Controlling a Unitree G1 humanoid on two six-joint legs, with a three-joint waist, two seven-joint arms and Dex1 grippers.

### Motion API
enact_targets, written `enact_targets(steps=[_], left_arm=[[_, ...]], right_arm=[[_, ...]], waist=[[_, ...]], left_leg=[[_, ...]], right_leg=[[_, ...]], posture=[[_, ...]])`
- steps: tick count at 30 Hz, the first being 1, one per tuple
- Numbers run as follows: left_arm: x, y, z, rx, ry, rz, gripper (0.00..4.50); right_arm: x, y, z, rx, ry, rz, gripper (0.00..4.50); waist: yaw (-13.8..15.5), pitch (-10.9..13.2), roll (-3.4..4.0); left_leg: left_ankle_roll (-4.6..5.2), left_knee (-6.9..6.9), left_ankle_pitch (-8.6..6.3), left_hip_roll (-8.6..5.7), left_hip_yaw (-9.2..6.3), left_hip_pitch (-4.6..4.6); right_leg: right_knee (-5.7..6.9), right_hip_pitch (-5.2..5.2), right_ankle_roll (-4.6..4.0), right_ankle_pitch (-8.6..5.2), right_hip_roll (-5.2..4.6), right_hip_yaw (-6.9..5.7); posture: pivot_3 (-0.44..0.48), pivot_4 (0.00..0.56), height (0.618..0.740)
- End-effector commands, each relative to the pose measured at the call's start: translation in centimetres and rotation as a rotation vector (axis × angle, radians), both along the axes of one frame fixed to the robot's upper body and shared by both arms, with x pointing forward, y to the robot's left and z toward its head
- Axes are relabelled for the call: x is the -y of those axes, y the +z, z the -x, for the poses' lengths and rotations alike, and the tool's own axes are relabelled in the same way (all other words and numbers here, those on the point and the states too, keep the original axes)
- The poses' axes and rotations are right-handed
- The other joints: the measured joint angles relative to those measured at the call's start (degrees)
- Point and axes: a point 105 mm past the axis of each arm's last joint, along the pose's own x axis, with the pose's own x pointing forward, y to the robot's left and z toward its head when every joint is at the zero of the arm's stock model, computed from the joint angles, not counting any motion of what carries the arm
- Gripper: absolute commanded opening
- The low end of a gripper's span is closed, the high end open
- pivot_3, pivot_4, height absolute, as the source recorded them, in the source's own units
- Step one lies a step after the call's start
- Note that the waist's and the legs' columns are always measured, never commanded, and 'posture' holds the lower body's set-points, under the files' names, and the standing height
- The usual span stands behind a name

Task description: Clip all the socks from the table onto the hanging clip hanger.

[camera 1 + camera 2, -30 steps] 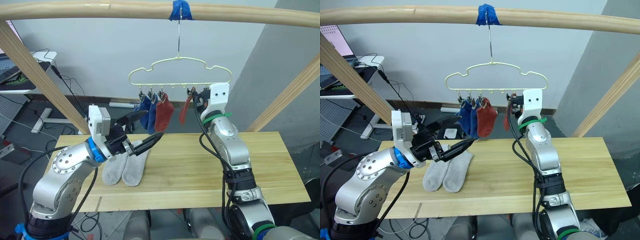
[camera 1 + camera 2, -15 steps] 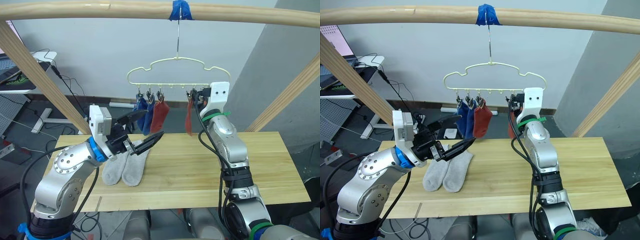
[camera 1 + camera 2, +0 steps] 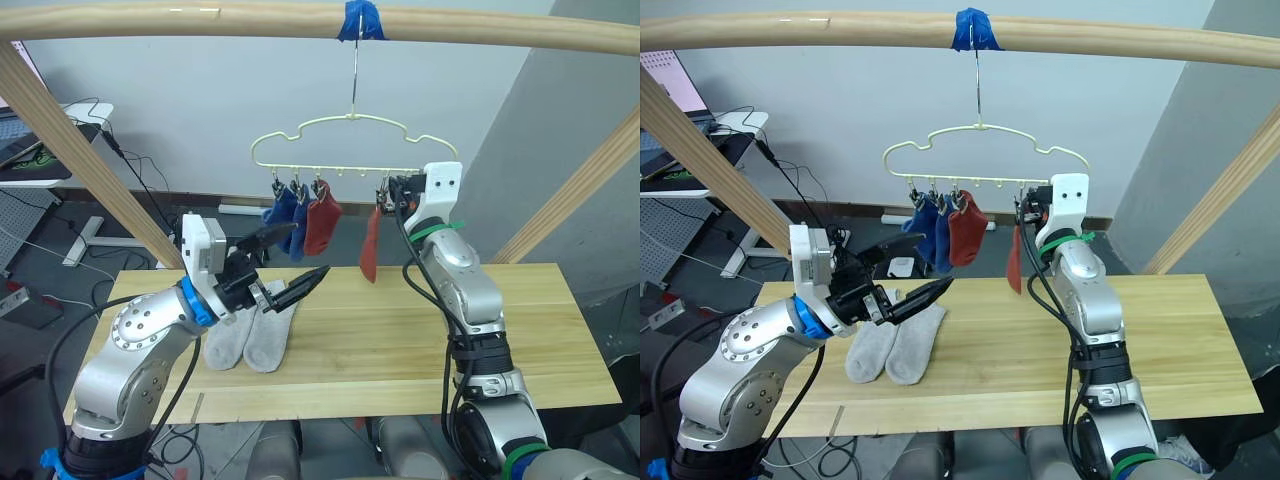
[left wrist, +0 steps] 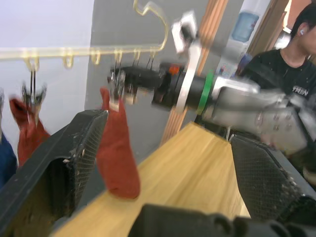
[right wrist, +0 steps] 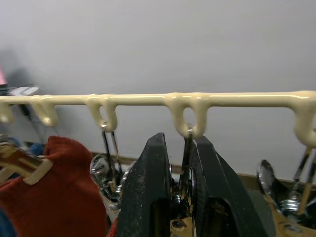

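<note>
The right gripper (image 5: 178,192) is squeezed on a metal clip (image 5: 185,163) of the clip hanger (image 3: 355,140), upper middle of the frame; the red sock (image 3: 370,245) beside it hangs from the next clip to the left; the left gripper (image 3: 295,265) hangs open, left of centre, over two grey socks (image 3: 250,335).
</note>
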Motion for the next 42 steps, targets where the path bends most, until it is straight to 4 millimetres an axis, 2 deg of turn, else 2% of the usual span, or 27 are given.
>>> enact_targets(steps=[1,2,4,5,6,10,15,18,22,24,28,35,40,42], left_arm=[[-2.3,-4.3,-1.0,-0.166,0.120,-0.100,4.50],[-3.9,-6.8,-1.7,-0.239,0.188,-0.156,4.50],[-5.8,-9.9,-2.5,-0.293,0.242,-0.274,4.50],[-6.1,-10.7,-2.7,-0.289,0.239,-0.323,4.50],[-6.2,-11.1,-2.9,-0.279,0.230,-0.353,4.50],[-5.8,-13.5,-4.1,-0.244,0.165,-0.498,4.50],[-4.7,-14.7,-6.3,-0.189,0.148,-0.557,4.50],[-4.6,-17.0,-7.0,-0.229,0.129,-0.646,4.50],[-4.7,-18.9,-7.1,-0.325,0.103,-0.661,4.50],[-4.5,-19.9,-6.7,-0.387,0.083,-0.646,4.13],[-4.0,-20.1,-6.3,-0.390,0.042,-0.630,3.22],[-3.3,-19.0,-5.9,-0.334,0.001,-0.574,1.69],[-2.6,-18.4,-4.6,-0.306,-0.047,-0.557,0.36],[-2.2,-17.7,-4.2,-0.298,-0.066,-0.522,0.02]], right_arm=[[0.3,1.4,0.9,-0.024,0.135,-0.039,0.18],[0.6,1.6,1.1,-0.075,0.196,-0.076,0.18],[1.0,2.1,1.6,-0.150,0.283,-0.138,0.18],[1.2,2.2,1.8,-0.177,0.310,-0.160,0.18],[1.2,2.4,1.9,-0.194,0.324,-0.172,0.18],[1.2,2.7,2.3,-0.245,0.365,-0.177,0.18],[1.1,2.9,2.4,-0.258,0.375,-0.155,0.18],[1.0,2.7,2.7,-0.268,0.367,-0.163,0.18],[1.0,2.7,2.9,-0.269,0.363,-0.160,0.18],[1.1,2.7,3.0,-0.271,0.353,-0.164,0.18],[1.2,2.8,3.1,-0.268,0.337,-0.175,0.18],[1.8,2.6,3.2,-0.269,0.310,-0.183,0.18],[1.9,2.5,3.2,-0.273,0.312,-0.173,0.18],[2.0,2.5,3.1,-0.275,0.311,-0.174,0.18]], waist=[[-0.08,0.00,0.00],[-0.18,0.00,0.01],[-0.28,0.04,0.06],[-0.31,0.04,0.07],[-0.30,0.04,0.07],[-0.10,0.07,0.11],[-0.20,0.08,0.13],[-0.34,0.08,0.13],[-0.76,0.08,0.13],[-0.98,0.08,0.13],[-1.56,0.07,0.14],[-2.07,0.08,0.14],[-2.07,0.08,0.14],[-2.07,0.08,0.14]], left_leg=[[0.00,0.00,0.00,0.00,0.00,0.01],[0.00,0.00,0.00,0.00,0.00,0.01],[0.00,0.02,0.00,0.00,0.00,0.04],[0.01,0.02,0.00,0.00,0.00,0.04],[0.01,0.03,0.01,0.00,-0.01,0.04],[0.00,0.01,0.00,0.00,-0.01,-0.01],[0.01,-0.04,-0.01,0.00,0.01,-0.06],[0.01,-0.05,-0.01,-0.01,0.01,-0.07],[0.01,-0.04,-0.01,-0.01,0.01,-0.07],[0.02,-0.03,-0.01,-0.01,0.00,-0.06],[0.01,0.02,0.00,-0.01,0.00,0.00],[0.02,-0.01,0.00,-0.01,-0.01,0.01],[0.01,-0.02,0.00,-0.01,-0.01,-0.01],[0.01,-0.02,0.00,-0.01,-0.02,-0.01]], right_leg=[[0.01,0.00,0.01,-0.01,0.00,0.00],[0.01,0.00,0.02,-0.02,0.00,0.00],[0.06,0.00,0.05,-0.04,0.00,0.00],[0.07,0.00,0.01,-0.05,0.01,0.00],[0.06,0.00,-0.23,-0.17,0.02,-0.02],[0.02,-0.02,-0.30,-0.20,0.00,-0.03],[-0.01,-0.05,-0.11,-0.04,0.00,-0.04],[0.00,-0.05,-0.11,-0.04,0.00,-0.04],[0.02,-0.06,-0.09,-0.05,0.00,-0.03],[0.06,-0.05,-0.06,-0.07,0.00,-0.04],[0.07,0.02,0.00,-0.06,0.00,-0.02],[0.07,0.02,0.00,-0.05,0.00,-0.02],[0.05,0.01,-0.01,-0.06,0.00,-0.01],[0.06,0.01,0.00,-0.06,0.00,-0.02]], posture=[[-0.085,0.204,0.740],[-0.085,0.204,0.740],[-0.094,0.207,0.740],[-0.094,0.207,0.740],[-0.097,0.208,0.740],[-0.106,0.214,0.740],[-0.115,0.215,0.740],[-0.138,0.220,0.740],[-0.155,0.222,0.740],[-0.161,0.222,0.740],[-0.185,0.226,0.740],[-0.189,0.227,0.740],[-0.176,0.221,0.740],[-0.174,0.220,0.740]])
